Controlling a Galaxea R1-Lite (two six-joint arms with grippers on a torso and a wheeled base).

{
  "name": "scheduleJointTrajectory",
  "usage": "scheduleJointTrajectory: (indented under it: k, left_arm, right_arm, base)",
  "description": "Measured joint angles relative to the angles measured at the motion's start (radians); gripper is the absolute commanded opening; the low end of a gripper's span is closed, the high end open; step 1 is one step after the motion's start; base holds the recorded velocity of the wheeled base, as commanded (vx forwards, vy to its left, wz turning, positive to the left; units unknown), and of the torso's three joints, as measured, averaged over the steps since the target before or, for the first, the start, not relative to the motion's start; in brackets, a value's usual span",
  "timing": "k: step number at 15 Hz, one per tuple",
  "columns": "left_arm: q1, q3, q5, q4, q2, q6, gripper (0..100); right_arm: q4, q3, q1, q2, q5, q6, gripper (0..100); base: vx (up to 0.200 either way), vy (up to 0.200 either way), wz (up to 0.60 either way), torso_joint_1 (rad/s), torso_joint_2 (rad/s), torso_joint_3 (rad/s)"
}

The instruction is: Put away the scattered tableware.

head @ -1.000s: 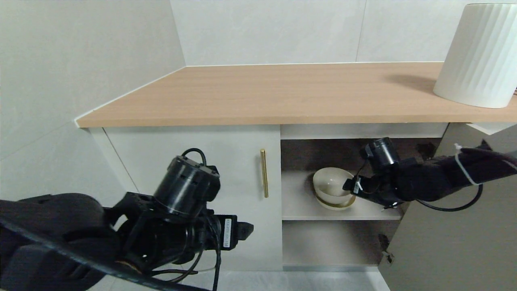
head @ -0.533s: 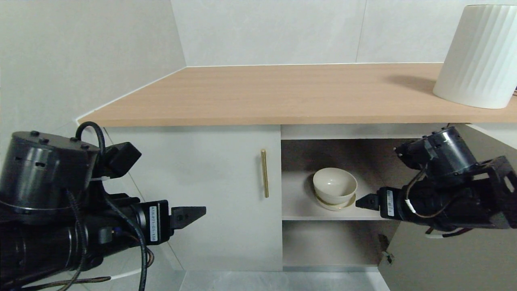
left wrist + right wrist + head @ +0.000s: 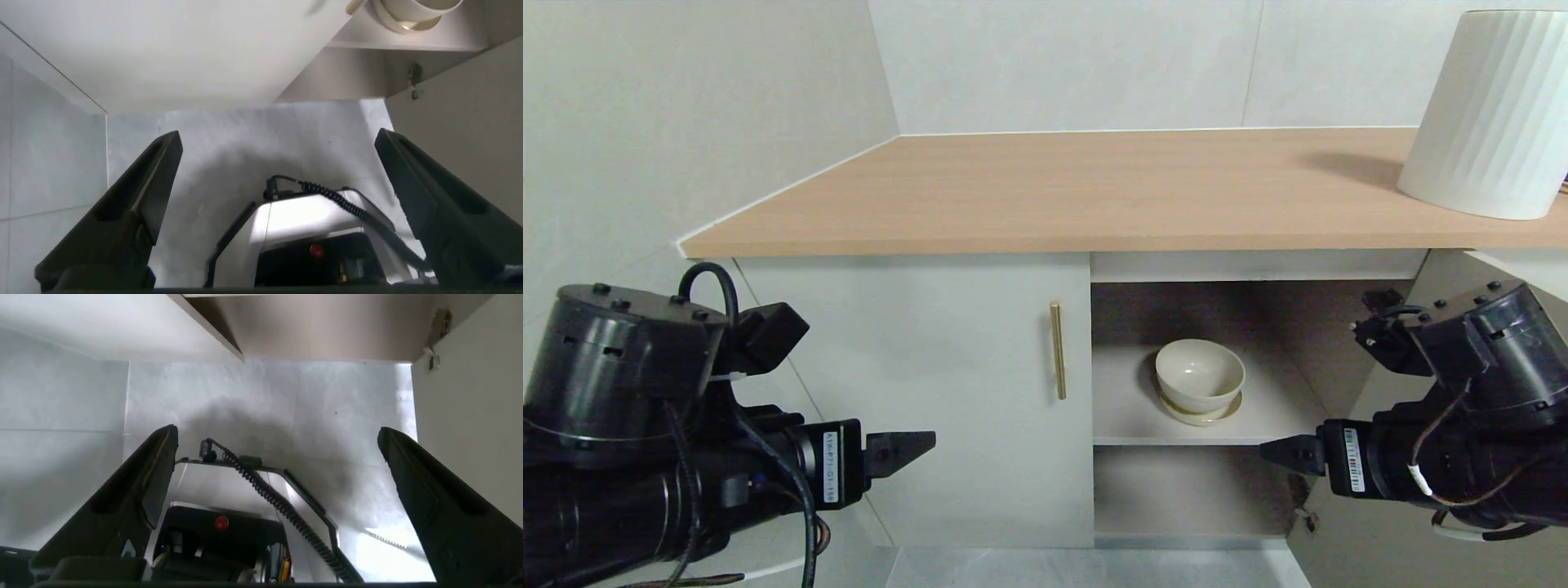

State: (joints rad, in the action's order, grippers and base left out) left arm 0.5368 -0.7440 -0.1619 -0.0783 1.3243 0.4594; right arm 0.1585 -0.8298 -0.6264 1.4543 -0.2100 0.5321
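Bowl (image 3: 1200,374): cream, upright, sitting on a saucer (image 3: 1202,412) on the upper shelf (image 3: 1125,408) of the cabinet (image 3: 1258,265), towards the left half of the open compartment. In the left wrist view it is showing at the frame's edge, on the same saucer. Left door (image 3: 915,384): closed, with a brass handle (image 3: 1057,349) running upright along its right edge. Right door (image 3: 1380,523): swung open towards the robot. Counter (image 3: 1054,192): wood-toned, carrying a white ribbed cylinder (image 3: 1486,114) at its right end. Left gripper (image 3: 903,451): hanging low in front of the closed left door, pointing right, well apart from the bowl. Its fingers (image 3: 131,212) are spread wide, released, gripping nothing, with grey floor showing between them. Right gripper (image 3: 1286,453): hanging in front of the open compartment, just below the shelf's front edge and beside the open door, pointing left, below and to the right of the bowl and not touching it. Its fingers (image 3: 122,506) are likewise spread wide and holding nothing, with floor and the robot's own base showing between them.
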Motion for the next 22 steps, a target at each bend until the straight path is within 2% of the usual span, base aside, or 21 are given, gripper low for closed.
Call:
scheduleJointTrajectory:
  k: [4,19,22]
  left_arm:
    - [0.009,-0.002,-0.003,0.037,0.036,0.0,100]
    - [0.022,0.002,-0.003,0.038,0.061,0.0,100]
    - [0.025,0.002,-0.001,0.038,0.061,0.0,100]
  right_arm:
    - [0.003,0.016,-0.001,-0.006,0.0,-0.002,100]
    - [0.005,0.043,-0.004,-0.006,0.0,-0.035,100]
    - [0.006,0.043,-0.004,-0.006,0.0,-0.035,100]
  base:
    - [-0.2,0.0,0.0,0.002,0.0,0.004]
    - [-0.2,0.0,0.0,0.002,0.0,0.002]
    - [0.0,0.0,0.0,0.0,0.0,0.0]
